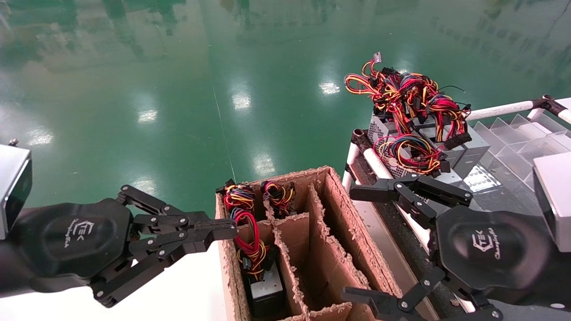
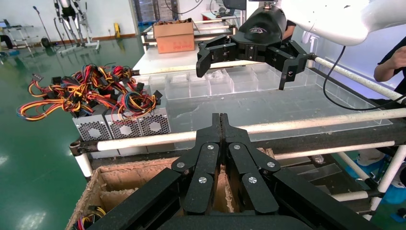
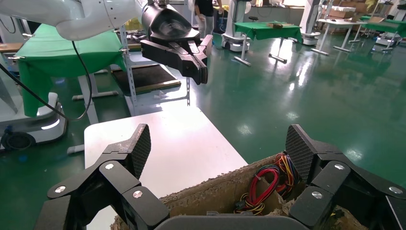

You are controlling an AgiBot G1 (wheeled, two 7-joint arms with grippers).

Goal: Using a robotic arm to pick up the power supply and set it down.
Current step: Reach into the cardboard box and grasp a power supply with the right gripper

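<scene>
Green glossy floor (image 1: pixel 178 89) fills the head view from 9 through 12 to 2 o'clock, open and bare around the work. At 7 o'clock lies the white tabletop (image 1: pixel 187 290), its right edge touching a brown cardboard box (image 1: pixel 352 249) with ragged rims. Cardboard dividers split the box into long slots running from 6 towards 12 o'clock. The left slot holds the power supply (image 1: pixel 266 292): a slim grey metal box standing on end, long axis upright, its tall loop of mostly red wires pointing up above the rim. Behind it, at the far end of the box, sit two small wire coils (image 1: pixel 279 194) of red, yellow and blue. The two slots to the right show only bare cardboard. At 2 o'clock a white-tube rack (image 1: pixel 499 109) carries grey perforated boxes (image 1: pixel 468 149) under a tangle of red, yellow, blue and orange wires, with clear plastic trays (image 1: pixel 517 133) beside them. The right tool (image 1: pixel 361 243) hangs at 4 o'clock over the box's right wall, jaws spread wide, gripping nothing. The left tool (image 1: pixel 229 232), at 8 o'clock, has its fingers pressed together, tips just beside the red wire loop, above the box's left edge.
</scene>
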